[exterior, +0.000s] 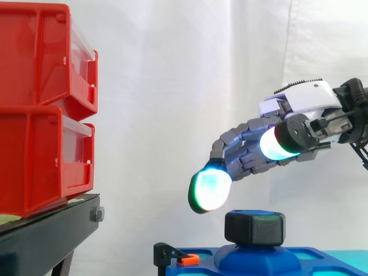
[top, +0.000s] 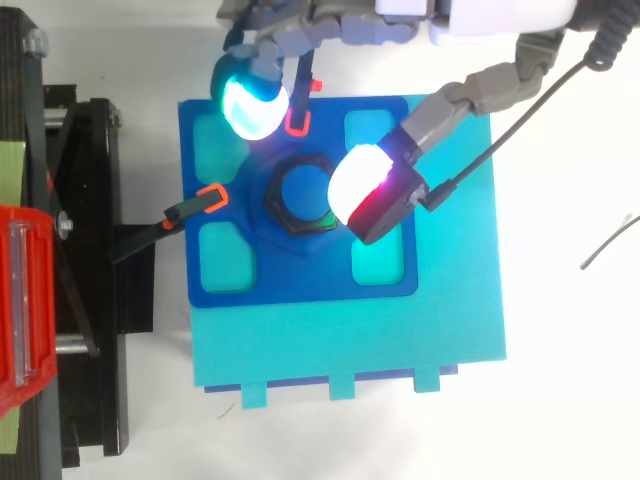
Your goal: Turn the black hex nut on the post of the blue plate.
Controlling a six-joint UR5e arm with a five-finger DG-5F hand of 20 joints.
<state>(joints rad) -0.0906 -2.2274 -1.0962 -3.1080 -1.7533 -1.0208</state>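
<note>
The black hex nut (exterior: 255,227) (top: 300,195) sits on the raised post in the middle of the blue plate (top: 300,285) (exterior: 322,256). My hand (exterior: 253,144) (top: 470,90) hovers above it, open and holding nothing. One glowing green-cyan fingertip (exterior: 210,190) (top: 250,105) hangs just above and to the left of the nut. A white and red glowing pad (top: 360,185) (exterior: 277,144) sits higher, over the nut's right side in the top view. Neither pad touches the nut in the side view.
Stacked red bins (exterior: 40,103) stand on a black stand (exterior: 52,230) to the left. Two black clamps with orange tips (top: 200,200) (top: 298,118) hold the plate's left and far edges. The plate rests on a cyan base (top: 350,340). A thin dark wire (top: 610,245) lies at the right.
</note>
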